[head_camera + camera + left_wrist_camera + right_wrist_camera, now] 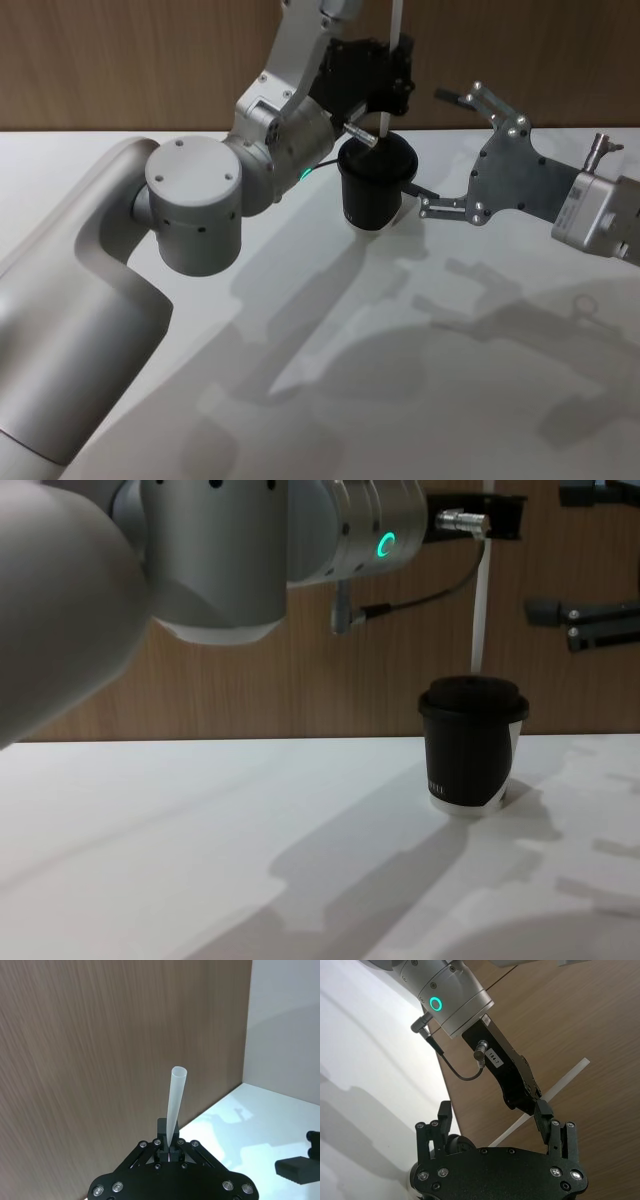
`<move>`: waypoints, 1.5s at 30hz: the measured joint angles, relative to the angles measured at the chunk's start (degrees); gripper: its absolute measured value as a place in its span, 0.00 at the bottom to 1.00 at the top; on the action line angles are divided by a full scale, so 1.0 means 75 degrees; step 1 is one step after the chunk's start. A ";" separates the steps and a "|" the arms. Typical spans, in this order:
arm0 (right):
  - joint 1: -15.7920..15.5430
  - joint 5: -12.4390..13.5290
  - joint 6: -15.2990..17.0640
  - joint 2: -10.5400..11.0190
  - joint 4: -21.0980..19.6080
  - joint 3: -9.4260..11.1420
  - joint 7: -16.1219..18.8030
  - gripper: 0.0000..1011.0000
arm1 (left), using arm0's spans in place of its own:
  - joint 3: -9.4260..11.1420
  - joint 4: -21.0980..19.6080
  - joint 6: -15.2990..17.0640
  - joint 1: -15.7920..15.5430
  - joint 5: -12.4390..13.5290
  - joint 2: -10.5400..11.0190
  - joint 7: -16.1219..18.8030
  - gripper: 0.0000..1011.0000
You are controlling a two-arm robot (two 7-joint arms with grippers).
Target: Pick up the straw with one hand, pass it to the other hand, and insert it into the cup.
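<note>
Left gripper (169, 1146) clamped on straw (176, 1102), upright over cup (470, 745) at far centre; lower end at lid. We lower straight down, no tilt, tip centred on lid. Right gripper (440, 152) spread open, empty, just right of cup.

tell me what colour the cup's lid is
Black lid, matching the cup; the chest view shows it best.

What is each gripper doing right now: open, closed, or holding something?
Left gripper: closed on the straw, held upright over the cup.
Right gripper: jaws open, holding nothing, beside the cup.
</note>
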 joint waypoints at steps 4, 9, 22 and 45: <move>0.0000 0.0000 0.0000 0.0001 0.0000 0.0000 0.0000 0.99 | -0.0017 -0.0013 0.0019 0.0020 0.0034 -0.0015 0.0031 0.01; 0.0000 0.0000 0.0000 0.0000 0.0000 0.0001 0.0000 0.99 | -0.0047 -0.0014 0.0050 0.0041 0.0074 -0.0044 0.0060 0.01; 0.0000 0.0000 0.0000 0.0000 0.0000 0.0000 0.0000 0.99 | -0.0141 0.0053 0.0152 0.0067 0.0104 -0.0132 0.0061 0.01; 0.0000 0.0000 0.0000 0.0000 0.0000 0.0001 0.0000 0.99 | -0.0270 0.0124 0.0054 0.0124 0.0114 -0.0283 -0.0121 0.01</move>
